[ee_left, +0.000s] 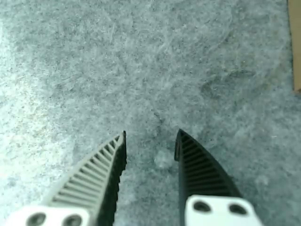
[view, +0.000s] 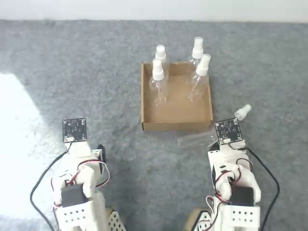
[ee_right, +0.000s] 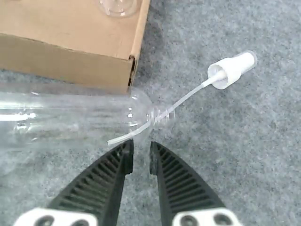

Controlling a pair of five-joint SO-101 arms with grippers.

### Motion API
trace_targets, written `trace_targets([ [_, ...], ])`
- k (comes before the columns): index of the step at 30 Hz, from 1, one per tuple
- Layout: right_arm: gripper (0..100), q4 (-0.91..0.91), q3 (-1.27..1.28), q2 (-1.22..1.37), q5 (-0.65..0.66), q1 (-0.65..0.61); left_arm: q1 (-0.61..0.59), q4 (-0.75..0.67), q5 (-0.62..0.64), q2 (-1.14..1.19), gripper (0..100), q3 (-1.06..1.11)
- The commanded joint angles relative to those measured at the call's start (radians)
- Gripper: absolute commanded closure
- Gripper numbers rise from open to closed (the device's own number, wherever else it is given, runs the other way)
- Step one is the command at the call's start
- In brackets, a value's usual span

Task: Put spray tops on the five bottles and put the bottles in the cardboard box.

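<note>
The cardboard box (view: pixel 144 103) sits mid-table. Two clear bottles with white spray tops (view: pixel 159 85) (view: pixel 198 82) stand inside it. Two more capped bottles (view: pixel 161 53) (view: pixel 196 49) stand at its far wall; I cannot tell whether inside or behind. A fifth bottle (ee_right: pixel 70 117) lies on the carpet along the box's front right corner (view: pixel 195 139). Its spray top (ee_right: pixel 233 70) lies off the neck, with the thin tube still running into the bottle. My right gripper (ee_right: pixel 141 149) is just short of the neck, open by a narrow gap and holding nothing. My left gripper (ee_left: pixel 150 141) is open over bare carpet.
Grey carpet covers the table. The left arm (view: pixel 74 131) is near the front left and the right arm (view: pixel 227 131) near the front right, close to the box. A box corner (ee_left: pixel 297 47) edges the left wrist view. A bright patch lies at the far left.
</note>
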Motion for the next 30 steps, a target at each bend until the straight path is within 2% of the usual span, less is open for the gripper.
trace_targets([
  [1, 96.1, 0.008, 0.023, -0.002, 0.000, -0.002, 0.000, 0.014, -0.006, -0.018, 85, -0.010],
  [14, 96.1, -0.004, 0.008, -0.013, 0.002, 0.010, 0.000, 0.014, -0.006, -0.018, 85, -0.010],
  [17, 96.1, 0.028, -0.078, -0.012, -0.014, 0.050, 0.000, 0.014, -0.006, -0.018, 85, -0.010],
  [19, 96.0, 0.050, -0.170, -0.001, -0.081, 0.076, 0.003, 0.014, -0.006, -0.018, 85, -0.010],
  [22, 95.4, 0.059, -0.262, 0.001, -0.115, 0.062, 0.003, 0.014, -0.006, -0.018, 85, -0.010],
  [26, 82.8, 0.059, -0.313, 0.012, -0.132, -0.033, 0.003, 0.014, -0.006, -0.018, 85, -0.010],
  [30, 69.4, 0.054, -0.359, 0.122, -0.264, -0.127, 0.003, 0.014, -0.006, -0.018, 85, -0.010],
])
